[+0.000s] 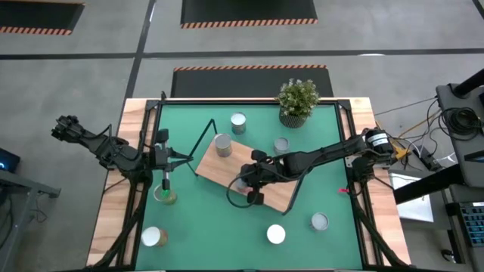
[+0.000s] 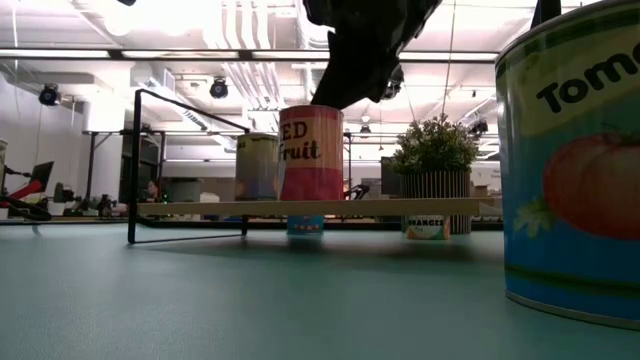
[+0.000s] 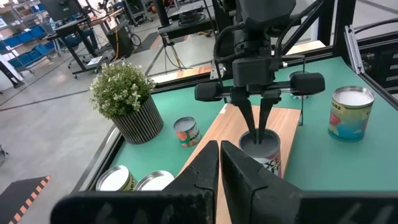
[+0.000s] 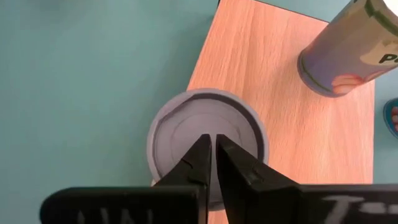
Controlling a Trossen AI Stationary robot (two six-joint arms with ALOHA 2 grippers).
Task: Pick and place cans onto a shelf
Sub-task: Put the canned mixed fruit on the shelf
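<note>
The shelf [image 1: 281, 193] is a light-wood board with black wire loops, set at a slant in the middle of the green mat. Two cans stand on it. One [image 1: 222, 143] is near its far-left end and the other [image 4: 180, 127] is at its near-left edge. My right gripper [image 4: 212, 146] is shut and points down at a slant over the middle of that second can's top; it also shows in the left wrist view [image 3: 257, 127]. My left gripper [image 3: 219, 155] is shut and empty. It is level at the table's left [image 1: 185, 157] and points toward the shelf. My right gripper has its shut fingertips [image 3: 261, 124] at the middle of the can's grey round top [image 4: 233, 134], coming from above and pointing down. The can stands upright on the shelf [image 2: 311, 152]. I cannot tell whether the tips touch the top or hang just above it.
Loose cans stand on the mat at the far side [image 1: 238, 122], right of the shelf [image 1: 282, 145], near right [image 1: 320, 221], near middle [image 1: 276, 234], near left [image 1: 155, 236] and by the left gripper [image 1: 165, 195]. A potted plant [image 1: 297, 102] stands at the far edge.
</note>
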